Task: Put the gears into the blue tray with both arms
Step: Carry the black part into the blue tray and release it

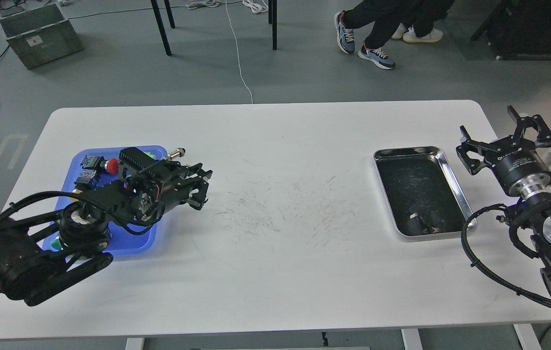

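Left claw (199, 190) hangs just off the right edge of the blue tray (135, 244), over bare tabletop, its fingers close together and nothing visible between them, though end-on and dark as it is, I cannot tell whether it is truly closed. Its arm (37, 253) crosses the tray from the near left corner of the table (275, 146), covering much of the tray's middle. The blue tray lies near the table's left edge and holds small parts: a red-capped button (111, 166) at its far side and a grey block beside it. Any gears in that tray are hidden by the arm or too small to make out. Toward the right edge of the table lies a steel tray (452, 177) with a dark inside; small black pieces (423, 222), probably gears, sit at its near end. Right claw (501, 138) is raised beside the steel tray's far right corner, past the table's right edge, its two fingers spread wide apart and empty.
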Tool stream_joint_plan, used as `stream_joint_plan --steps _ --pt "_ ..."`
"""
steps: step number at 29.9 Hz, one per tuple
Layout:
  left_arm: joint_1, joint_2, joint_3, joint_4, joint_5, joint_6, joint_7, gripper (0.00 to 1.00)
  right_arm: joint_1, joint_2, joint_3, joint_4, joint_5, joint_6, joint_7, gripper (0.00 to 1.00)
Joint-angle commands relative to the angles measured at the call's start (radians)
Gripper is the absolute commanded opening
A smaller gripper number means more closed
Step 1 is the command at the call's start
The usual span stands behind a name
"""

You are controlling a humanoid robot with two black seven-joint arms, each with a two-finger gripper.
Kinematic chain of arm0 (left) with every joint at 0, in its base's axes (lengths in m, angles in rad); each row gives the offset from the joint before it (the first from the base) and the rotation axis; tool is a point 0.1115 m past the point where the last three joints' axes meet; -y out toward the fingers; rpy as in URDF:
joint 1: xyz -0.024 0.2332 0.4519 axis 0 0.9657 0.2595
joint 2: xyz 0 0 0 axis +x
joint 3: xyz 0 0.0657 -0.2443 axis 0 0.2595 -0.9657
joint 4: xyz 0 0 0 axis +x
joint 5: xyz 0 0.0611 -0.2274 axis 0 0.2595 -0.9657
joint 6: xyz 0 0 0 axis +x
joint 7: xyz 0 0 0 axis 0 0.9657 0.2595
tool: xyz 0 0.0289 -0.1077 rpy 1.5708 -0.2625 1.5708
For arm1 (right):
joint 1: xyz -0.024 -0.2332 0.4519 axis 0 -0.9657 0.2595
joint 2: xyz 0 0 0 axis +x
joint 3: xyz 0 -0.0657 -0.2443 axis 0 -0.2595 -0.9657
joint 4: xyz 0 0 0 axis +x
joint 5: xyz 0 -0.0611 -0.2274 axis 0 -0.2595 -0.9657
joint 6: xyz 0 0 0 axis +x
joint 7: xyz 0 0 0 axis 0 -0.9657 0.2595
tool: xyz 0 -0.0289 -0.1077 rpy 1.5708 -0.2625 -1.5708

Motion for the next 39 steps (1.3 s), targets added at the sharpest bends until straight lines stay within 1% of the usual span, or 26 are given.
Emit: stream_joint_plan --steps 1,5,7,11,14,22,24,25,26,27,29,39 --pt "-0.017 0.087 -0.026 0.0 -0.145 0.028 0.001 0.07 0.002 0.0 0.0 0.0 0.0 -0.001 0.0 0.94" --pt "0.018 0.146 -0.017 0.015 -0.297 0.108 -0.004 0.08 0.005 0.0 -0.001 -0.001 -0.003 -0.001 0.0 0.94" --pt "0.069 0.151 -0.019 0.027 -0.316 0.143 -0.008 0.08 0.005 0.0 -0.001 0.0 -0.005 -0.001 0.0 0.94" --pt "0.175 0.141 -0.022 0.056 -0.314 0.185 -0.016 0.09 0.005 0.0 -0.001 0.0 -0.006 -0.002 0.0 0.94" --pt "0.224 0.131 -0.029 0.058 -0.31 0.188 -0.014 0.09 0.005 -0.002 -0.001 -0.001 -0.009 -0.004 0.0 0.94" --pt "0.232 0.082 -0.028 0.132 -0.311 0.188 -0.021 0.11 0.003 -0.003 -0.001 -0.003 -0.011 -0.004 0.0 0.94" --pt "0.232 0.071 -0.026 0.139 -0.308 0.188 -0.022 0.14 0.003 -0.003 -0.001 -0.003 -0.011 -0.004 0.0 0.94" --pt "0.232 0.068 -0.026 0.139 -0.308 0.188 -0.022 0.18 0.003 -0.003 -0.001 -0.003 -0.011 -0.004 0.0 0.94" --pt "0.232 0.068 -0.026 0.139 -0.308 0.188 -0.022 0.26 0.002 -0.003 -0.001 -0.004 -0.011 -0.004 0.0 0.94" --pt "0.232 0.068 -0.026 0.139 -0.31 0.188 -0.022 0.49 0.002 -0.003 -0.001 -0.004 -0.011 -0.004 0.0 0.95" --pt "0.23 0.071 -0.026 0.139 -0.314 0.188 -0.022 1.0 0.002 -0.003 -0.001 -0.006 -0.011 -0.004 0.0 0.95" --pt "0.221 0.078 -0.031 0.139 -0.316 0.188 -0.024 0.99 0.002 -0.003 0.0 -0.003 -0.011 -0.004 0.0 0.95"
